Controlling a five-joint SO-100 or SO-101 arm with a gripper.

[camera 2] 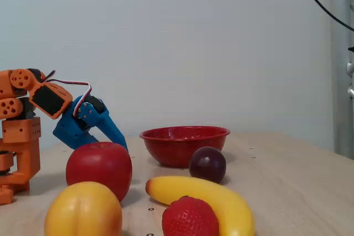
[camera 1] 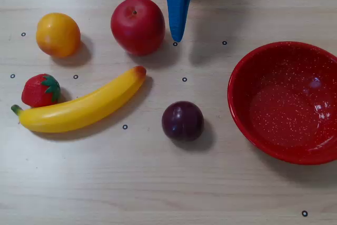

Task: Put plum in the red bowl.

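A: We see the plum (camera 1: 182, 120) sitting on the tabletop (camera 1: 158, 183) mid-board, just beside the red bowl (camera 1: 247, 67) at the right edge of the overhead view.

B: And our tool (camera 1: 177, 38)? Up at the far edge, beside the apple (camera 1: 138, 25), holding nothing. Blue fingers (camera 2: 113, 131) look pressed together, though we can't tell for sure.

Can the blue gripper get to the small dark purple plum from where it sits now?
Probably yes. In the overhead view the blue gripper points down the bare table toward the small dark purple plum, with nothing between them. The big red apple sits close beside the gripper, and the yellow banana lies off to the left.
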